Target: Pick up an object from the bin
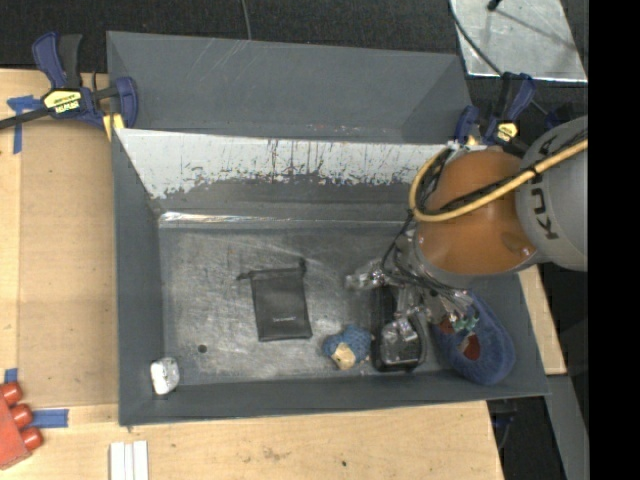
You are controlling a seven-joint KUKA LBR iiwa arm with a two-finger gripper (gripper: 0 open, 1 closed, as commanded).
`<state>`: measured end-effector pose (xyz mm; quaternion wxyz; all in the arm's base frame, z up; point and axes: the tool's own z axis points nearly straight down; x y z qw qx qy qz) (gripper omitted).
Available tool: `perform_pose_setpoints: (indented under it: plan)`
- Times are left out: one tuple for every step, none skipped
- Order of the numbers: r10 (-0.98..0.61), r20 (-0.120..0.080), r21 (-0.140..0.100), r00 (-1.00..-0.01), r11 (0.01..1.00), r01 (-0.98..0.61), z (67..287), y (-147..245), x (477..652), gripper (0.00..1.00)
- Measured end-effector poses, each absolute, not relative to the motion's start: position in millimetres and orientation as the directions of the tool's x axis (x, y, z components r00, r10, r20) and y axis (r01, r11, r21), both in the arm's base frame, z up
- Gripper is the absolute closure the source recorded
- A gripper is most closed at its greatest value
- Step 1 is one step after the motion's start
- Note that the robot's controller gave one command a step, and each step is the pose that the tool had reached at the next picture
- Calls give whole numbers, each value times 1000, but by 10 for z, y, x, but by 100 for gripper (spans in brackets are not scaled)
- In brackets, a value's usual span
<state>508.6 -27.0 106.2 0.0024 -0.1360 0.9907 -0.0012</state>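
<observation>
My gripper hangs low over the front right part of the bin floor, under the orange wrist cover. Just to its left lies a small blue and tan lump, close beside the gripper's dark lower end; I cannot tell whether they touch. To its right a blue slipper-like thing with a red and green inside rests against the bin's right wall, partly hidden by the arm. A flat black pouch lies on the floor further left, apart from the gripper.
A small white lump sits in the front left corner. The arm comes in over the right rim and hides the floor beneath it. The sloped back wall rises behind the floor.
</observation>
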Motion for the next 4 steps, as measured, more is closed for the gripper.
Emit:
perform_pose_setpoints:
  plan:
    - [-321, -6, 4, -947, 947, -321, 1070, 1110, 5091, 0]
    - [-407, -8, 4, -914, 914, -407, 729, 560, 5395, 0]
    - [-406, -35, -5, -913, 914, -406, 781, 574, 5465, 100]
    - [-473, -13, -5, -881, 881, -473, 2259, 553, 5604, 100]
